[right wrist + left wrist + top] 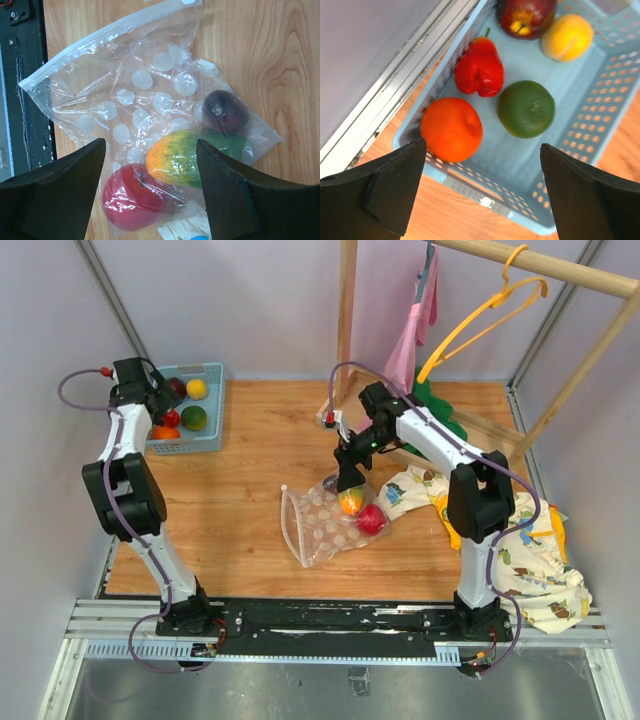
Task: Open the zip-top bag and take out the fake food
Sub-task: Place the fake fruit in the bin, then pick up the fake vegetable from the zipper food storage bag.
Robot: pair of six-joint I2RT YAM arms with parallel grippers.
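Note:
The zip-top bag [320, 525] lies on the wooden table, its white zip strip [100, 37] along its left side. Inside it are a red apple [132, 202], an orange-green mango [190, 157] and a dark purple fruit [226, 111]. My right gripper [150, 195] is open, hovering above the bag's closed end over the fruit. My left gripper [482, 192] is open and empty over the near rim of a blue basket [600, 125]. The basket holds an orange [451, 129], a red pepper [479, 67], a green fruit [526, 108], a yellow fruit [567, 36] and a dark red apple [525, 15].
A yellow-and-white cartoon-print cloth [520, 550] lies right of the bag. A wooden clothes rack [560, 270] stands at the back right with a yellow hanger [480, 320], pink cloth [410, 335] and green garment [435, 410]. The left wall lies close to the basket.

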